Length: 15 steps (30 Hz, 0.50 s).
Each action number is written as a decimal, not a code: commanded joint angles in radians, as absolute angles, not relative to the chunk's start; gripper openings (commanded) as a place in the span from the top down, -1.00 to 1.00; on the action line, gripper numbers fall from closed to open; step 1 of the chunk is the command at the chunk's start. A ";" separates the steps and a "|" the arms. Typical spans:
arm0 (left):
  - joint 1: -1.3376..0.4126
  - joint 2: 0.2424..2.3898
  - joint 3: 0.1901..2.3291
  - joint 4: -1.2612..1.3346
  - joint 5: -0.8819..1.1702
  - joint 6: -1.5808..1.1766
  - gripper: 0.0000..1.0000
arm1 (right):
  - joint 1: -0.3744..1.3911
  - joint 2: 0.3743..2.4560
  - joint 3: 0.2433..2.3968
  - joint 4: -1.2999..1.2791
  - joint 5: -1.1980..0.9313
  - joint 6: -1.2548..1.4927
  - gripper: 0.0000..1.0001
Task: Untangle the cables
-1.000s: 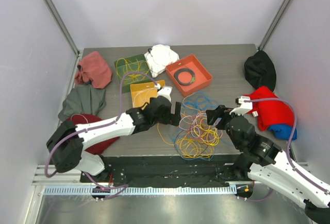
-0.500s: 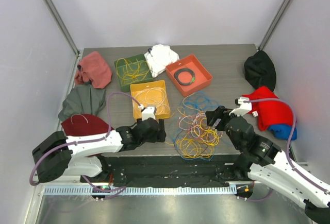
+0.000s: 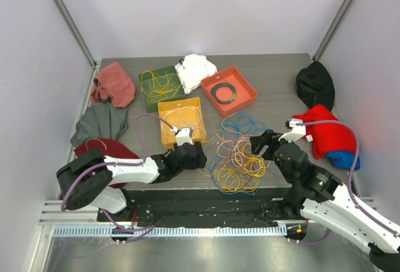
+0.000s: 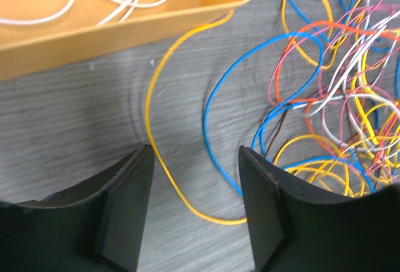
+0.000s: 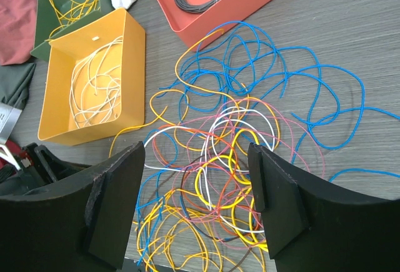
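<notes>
The tangled cables (image 3: 236, 156) lie in loose loops of yellow, blue, white, pink and orange near the table's front edge; they show in the right wrist view (image 5: 231, 159) and at the right of the left wrist view (image 4: 331, 115). My left gripper (image 3: 199, 157) is open and empty, low at the pile's left edge, with a yellow strand (image 4: 164, 166) running between its fingers. My right gripper (image 3: 257, 145) is open and empty, just right of and above the pile.
A yellow tray (image 3: 182, 120) holds white cables, a green tray (image 3: 160, 86) holds yellow cables, and an orange tray (image 3: 229, 90) holds a black coil. Cloths lie around: pink (image 3: 115, 83), grey (image 3: 100, 124), dark red (image 3: 100, 150), white (image 3: 195, 69), black (image 3: 315, 83), red (image 3: 326, 133).
My left gripper pulled back from the pile toward the front left, coming down low at the pile's left edge. The right arm has barely moved.
</notes>
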<state>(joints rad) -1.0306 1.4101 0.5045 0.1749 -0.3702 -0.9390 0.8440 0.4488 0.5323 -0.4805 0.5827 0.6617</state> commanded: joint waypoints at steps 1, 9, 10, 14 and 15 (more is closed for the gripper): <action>-1.017 1.482 0.508 0.207 -0.330 -0.946 -0.09 | 0.845 0.431 0.549 -0.488 0.606 0.680 -0.50; -1.017 1.474 0.486 0.199 -0.341 -0.946 0.92 | 0.845 0.443 0.543 -0.482 0.604 0.681 -0.50; -1.017 1.470 0.485 0.193 -0.342 -0.943 0.99 | 0.845 0.449 0.545 -0.477 0.604 0.681 -0.50; -1.025 1.425 0.482 0.170 -0.337 -0.928 1.00 | 0.847 0.454 0.546 -0.466 0.598 0.680 -0.50; -1.031 1.381 0.488 0.163 -0.337 -0.920 1.00 | 0.847 0.454 0.546 -0.466 0.597 0.680 -0.50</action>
<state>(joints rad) -1.0206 1.4609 0.5034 0.2234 -0.3367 -0.9428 0.8440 0.4435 0.5323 -0.5018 0.5850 0.6621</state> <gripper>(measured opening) 0.012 0.748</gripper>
